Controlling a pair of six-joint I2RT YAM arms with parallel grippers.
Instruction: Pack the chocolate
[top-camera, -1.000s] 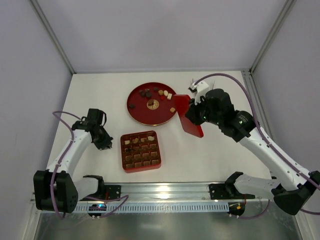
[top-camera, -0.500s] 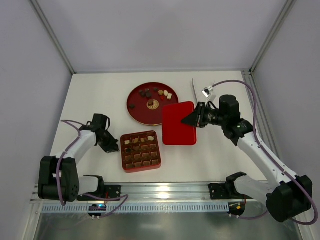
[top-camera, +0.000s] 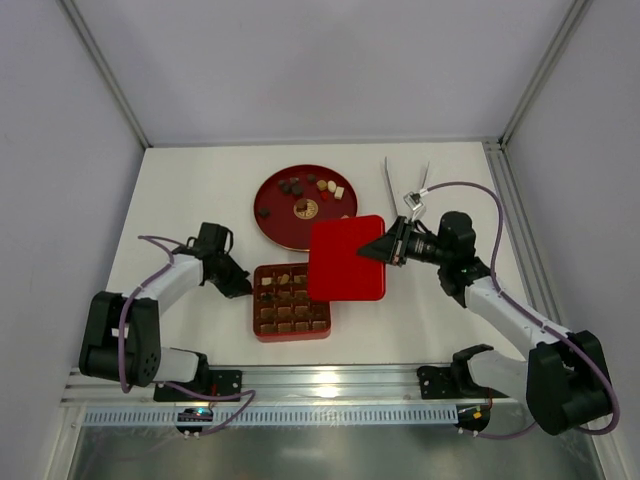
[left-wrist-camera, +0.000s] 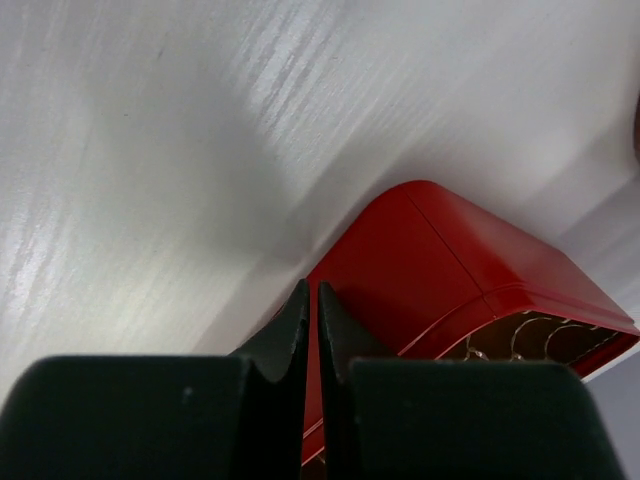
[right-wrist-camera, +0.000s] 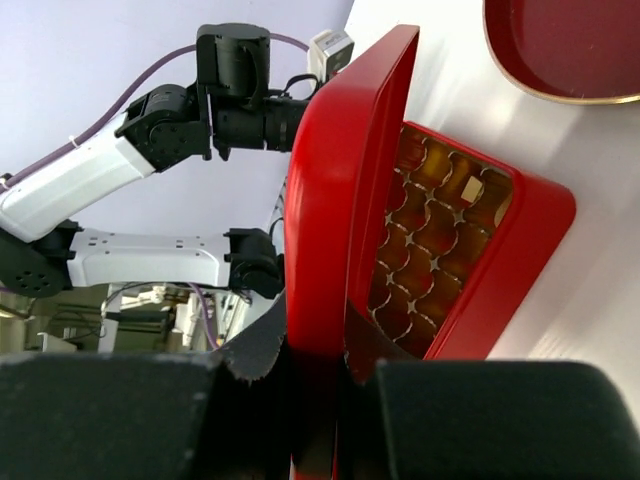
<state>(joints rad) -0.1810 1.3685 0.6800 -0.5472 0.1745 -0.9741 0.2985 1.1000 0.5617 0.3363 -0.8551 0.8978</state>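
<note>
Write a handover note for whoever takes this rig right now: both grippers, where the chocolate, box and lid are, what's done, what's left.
Right gripper: shut on the red lid, held tilted over the box, not seated.
Left gripper: shut, nothing between the fingers, tips at the box's left wall.
Chocolate pieces: a few in the box's far row, several loose on the round plate.
Done: box partly filled.
Left: seat the lid.

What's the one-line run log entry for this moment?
right jaws: shut on lid | lid: tilted over box, not seated | left jaws: shut, at box's left edge | chocolate: some pieces on round tray
</note>
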